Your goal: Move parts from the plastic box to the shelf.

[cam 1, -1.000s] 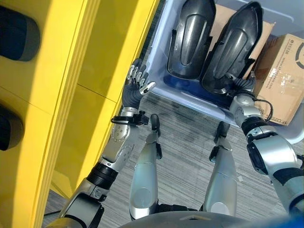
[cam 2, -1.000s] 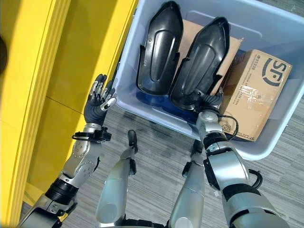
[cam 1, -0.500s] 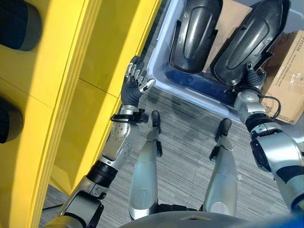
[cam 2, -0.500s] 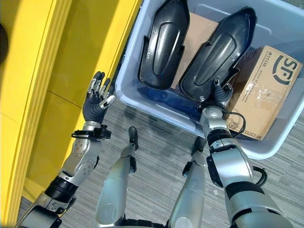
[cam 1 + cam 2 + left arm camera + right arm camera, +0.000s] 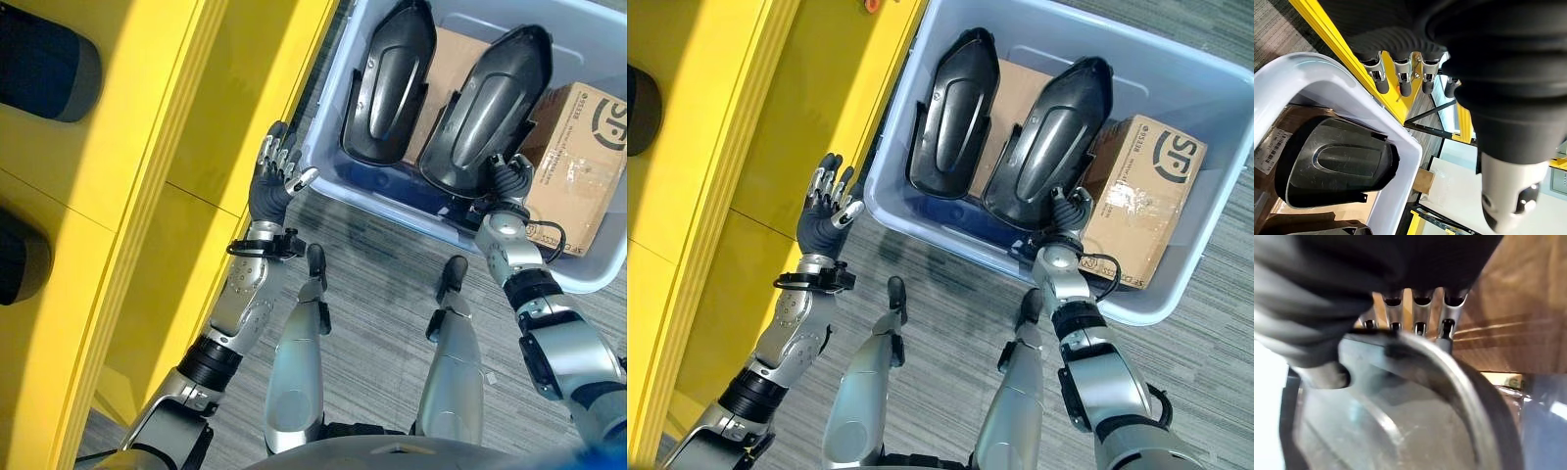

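I'm looking at 2 black moulded parts standing side by side in the plastic box (image 5: 921,230), leaning up against a brown cardboard sheet (image 5: 1004,93), so their lower ends are sitting near the box's near wall where I can reach them. The right part (image 5: 1043,147) is the one I'm working on; the left part (image 5: 952,113) is sitting untouched toward the box's left wall. A cardboard carton (image 5: 1141,196) is filling the right end. My right hand (image 5: 1065,211) is gripping the right part's lower edge, fingers behind its rim and thumb on top of its face, as the right wrist view shows. My left hand (image 5: 828,211) is hovering with fingers relaxed outside the box's near-left corner, beside the yellow shelf (image 5: 715,127).
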`<state>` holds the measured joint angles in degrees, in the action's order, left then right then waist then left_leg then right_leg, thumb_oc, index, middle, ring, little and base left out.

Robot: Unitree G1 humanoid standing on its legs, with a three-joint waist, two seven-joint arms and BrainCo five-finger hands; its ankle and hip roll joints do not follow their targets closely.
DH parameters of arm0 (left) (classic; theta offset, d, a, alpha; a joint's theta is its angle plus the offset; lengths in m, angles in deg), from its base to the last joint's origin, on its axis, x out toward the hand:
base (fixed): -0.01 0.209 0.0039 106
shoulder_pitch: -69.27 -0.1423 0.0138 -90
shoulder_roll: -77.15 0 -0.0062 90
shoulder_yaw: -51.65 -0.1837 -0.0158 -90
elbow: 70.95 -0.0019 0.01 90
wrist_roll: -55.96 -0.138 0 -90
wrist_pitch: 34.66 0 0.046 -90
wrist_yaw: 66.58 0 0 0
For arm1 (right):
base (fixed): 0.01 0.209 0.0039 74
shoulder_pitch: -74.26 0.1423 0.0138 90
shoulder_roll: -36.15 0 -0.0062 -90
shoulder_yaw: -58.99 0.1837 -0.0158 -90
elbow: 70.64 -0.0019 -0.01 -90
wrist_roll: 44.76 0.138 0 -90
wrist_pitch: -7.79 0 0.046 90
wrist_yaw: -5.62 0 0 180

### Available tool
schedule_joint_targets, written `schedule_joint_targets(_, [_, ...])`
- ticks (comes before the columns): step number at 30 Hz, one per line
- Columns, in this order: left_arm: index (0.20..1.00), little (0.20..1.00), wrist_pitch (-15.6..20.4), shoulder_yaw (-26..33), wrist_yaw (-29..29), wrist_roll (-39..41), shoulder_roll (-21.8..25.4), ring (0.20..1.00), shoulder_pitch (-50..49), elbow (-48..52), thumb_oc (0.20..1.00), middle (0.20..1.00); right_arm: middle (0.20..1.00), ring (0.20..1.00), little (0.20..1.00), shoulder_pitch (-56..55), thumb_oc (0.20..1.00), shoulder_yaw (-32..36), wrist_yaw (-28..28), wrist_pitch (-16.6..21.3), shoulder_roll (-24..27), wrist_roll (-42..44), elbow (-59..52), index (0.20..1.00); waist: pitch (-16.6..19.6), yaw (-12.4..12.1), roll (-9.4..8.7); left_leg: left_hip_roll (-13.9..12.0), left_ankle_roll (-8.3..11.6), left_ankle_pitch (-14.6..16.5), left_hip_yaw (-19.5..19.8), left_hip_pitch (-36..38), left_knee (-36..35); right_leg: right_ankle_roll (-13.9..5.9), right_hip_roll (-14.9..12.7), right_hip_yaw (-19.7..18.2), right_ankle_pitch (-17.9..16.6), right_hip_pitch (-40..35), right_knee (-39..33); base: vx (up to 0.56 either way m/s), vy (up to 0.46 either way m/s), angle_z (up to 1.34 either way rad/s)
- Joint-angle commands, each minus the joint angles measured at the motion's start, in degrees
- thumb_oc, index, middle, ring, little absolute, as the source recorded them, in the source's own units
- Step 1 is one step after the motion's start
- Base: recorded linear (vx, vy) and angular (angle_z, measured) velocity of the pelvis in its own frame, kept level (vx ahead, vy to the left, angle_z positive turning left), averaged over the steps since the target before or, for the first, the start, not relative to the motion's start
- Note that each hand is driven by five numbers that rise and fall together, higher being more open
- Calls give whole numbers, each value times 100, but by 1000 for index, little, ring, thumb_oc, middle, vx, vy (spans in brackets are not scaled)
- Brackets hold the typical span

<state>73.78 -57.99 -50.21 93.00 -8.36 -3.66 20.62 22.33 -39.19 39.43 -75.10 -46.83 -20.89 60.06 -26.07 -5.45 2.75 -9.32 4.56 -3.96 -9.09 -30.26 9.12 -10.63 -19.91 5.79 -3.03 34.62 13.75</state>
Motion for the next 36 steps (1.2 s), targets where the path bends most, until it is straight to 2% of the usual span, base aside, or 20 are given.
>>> schedule_joint_targets(1, [1000,1000,293,210,-110,26,120,1000,-121,428,1000,1000,200,200,200,-25,200,51,64,404,-116,-323,-185,200,197,-24,-198,-523,451,-145,294,35,-141,-230,-264,256,-524,-1095,-613,16,-38,-1])
schedule_joint_targets(6, [1000,1000,236,249,-227,90,135,1000,-274,376,1000,1000,200,200,200,-625,200,287,71,512,-193,-537,-1071,200,383,29,-236,-541,489,-185,276,293,-267,-253,-261,296,-535,-1343,-750,0,0,0])
schedule_joint_targets(11, [1000,1000,197,494,-428,93,229,1000,-630,389,1000,1000,200,200,200,-1640,200,692,-162,715,-143,-821,-2350,200,693,190,-308,-631,535,-257,246,646,-414,-272,-264,320,-494,-1662,-844,33,-45,-5])
schedule_joint_targets(15, [1000,1000,94,700,-640,97,294,1000,-955,385,1000,1000,200,200,200,-2381,200,873,-683,863,-181,-637,-3280,200,915,339,-384,-718,565,-201,148,1095,-426,-273,-243,285,-396,-1969,-832,63,-48,-8])
schedule_joint_targets(17, [1000,1000,26,811,-816,136,294,1000,-1178,389,1000,1000,200,200,200,-2906,200,911,-1131,913,-278,-295,-3719,200,1096,452,-421,-768,571,-165,58,1430,-457,-268,-220,255,-340,-2203,-850,82,-41,-11])
schedule_joint_targets(20, [1000,1000,-26,932,-925,178,306,1000,-1340,420,1000,1000,200,200,200,-3215,200,923,-1416,921,-280,-95,-4013,200,1226,513,-429,-809,587,-158,-2,1688,-516,-267,-190,244,-285,-2379,-859,55,-44,-15])
schedule_joint_targets(22, [1000,1000,-77,1119,-1010,161,293,1000,-1532,366,1000,1000,200,200,200,-3603,200,868,-1821,898,-261,93,-4420,200,1390,587,-410,-898,618,-148,-99,2013,-534,-244,-134,222,-133,-2570,-712,57,-94,-7])
schedule_joint_targets(25, [1000,1000,-193,1418,-1190,217,218,1000,-1932,321,1000,1000,200,200,200,-4032,200,685,-2422,757,-179,398,-4860,200,1667,659,-351,-1069,624,-138,-175,2549,-436,-159,16,198,296,-2891,-164,20,-139,1])
schedule_joint_targets(27, [1000,1000,-270,1636,-1262,168,155,1000,-2297,330,1000,1000,200,200,200,-4241,200,574,-2717,691,-144,592,-5066,200,1862,665,-303,-1254,650,-369,-143,2853,-508,-43,278,117,618,-3000,142,-57,-209,12])
schedule_joint_targets(29, [1000,1000,-325,1892,-1223,128,84,1000,-2604,448,1000,1000,200,200,200,-3984,200,229,-2885,615,-11,785,-5035,200,1883,469,-259,-1539,592,-776,88,3074,-516,241,716,78,1080,-2972,670,-147,-322,-20])
schedule_joint_targets(30, [1000,1000,-320,2000,-1252,122,13,1000,-2754,486,1000,1000,200,200,200,-3823,200,129,-2959,604,111,799,-4984,200,1886,304,-243,-1718,697,-1327,215,3120,-578,378,947,161,1263,-2977,818,-180,-321,-28])
schedule_joint_targets(31, [1000,1000,-341,2003,-1255,132,-12,1000,-2796,503,1000,1000,200,200,200,-3768,200,105,-2957,608,175,796,-4977,200,1855,258,-199,-1793,786,-1707,315,3085,-638,462,1084,235,1296,-2980,848,-231,-281,-14])
schedule_joint_targets(32, [1000,1000,-380,1984,-1281,149,-87,1000,-2885,477,1000,1000,200,200,200,-3759,200,162,-2934,624,289,744,-4993,200,1808,95,-191,-1849,921,-2443,459,2890,-849,552,1174,477,1412,-3044,815,-315,-295,25])
schedule_joint_targets(33, [1000,1000,-429,1966,-1324,133,-88,1000,-2918,440,1000,1000,200,200,200,-3857,200,287,-2930,667,365,781,-5066,200,1703,71,-259,-1851,801,-2559,201,2520,-784,697,1178,810,1383,-3162,669,-264,-228,94])
schedule_joint_targets(34, [1000,1000,-430,1964,-1324,134,-89,1000,-2916,441,1000,1000,200,200,200,-3858,200,292,-2931,667,367,781,-5068,200,1722,73,-237,-1873,796,-2566,217,2482,-778,703,1205,823,1347,-3153,631,-329,-327,163])
schedule_joint_targets(35, [1000,1000,-469,1930,-1404,172,-73,1000,-2952,389,1000,1000,200,200,200,-4167,200,392,-2974,687,338,886,-5168,200,1609,108,-411,-1740,522,-1844,-132,2353,-142,824,1111,1122,1280,-3168,539,-267,-259,198])
schedule_joint_targets(36, [1000,1000,-473,1901,-1444,179,-56,1000,-2937,378,1000,1000,200,200,200,-4308,200,439,-3026,692,309,930,-5236,200,1560,102,-481,-1602,398,-1406,-109,2268,350,837,1035,1278,1199,-3192,456,-360,-326,145])
